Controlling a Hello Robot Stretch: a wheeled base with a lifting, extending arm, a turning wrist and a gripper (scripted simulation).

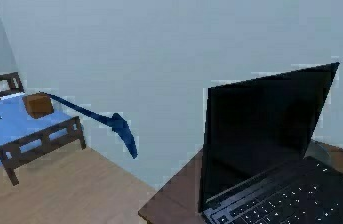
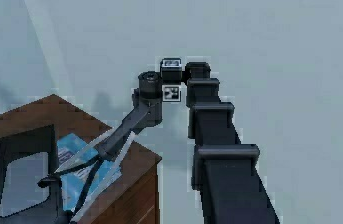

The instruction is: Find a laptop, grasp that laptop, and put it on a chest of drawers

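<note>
Over on the forward view's left stands a wooden-framed bed (image 1: 29, 125) with blue bedding and a brown, box-like thing (image 1: 41, 105) on it. A blue cloth (image 1: 104, 125) trails out to the right from beside the brown thing, in front of the wall. To the right, close up, the laptop (image 1: 264, 140) sits with its lid up and its screen dark on a dark wooden top (image 1: 169, 200), against the pale blue wall.

In the arm side view, the laptop's black base (image 2: 24, 185) lies at the left edge on that wooden top (image 2: 39, 115). Just beside it are blue and white papers (image 2: 79, 150). The gripper (image 2: 69, 190) slants down over those papers, and I cannot tell whether it has hold of anything. Up right are the white marked squares (image 2: 172, 66), then the dark arm (image 2: 224, 160) running to the bottom edge.
</note>
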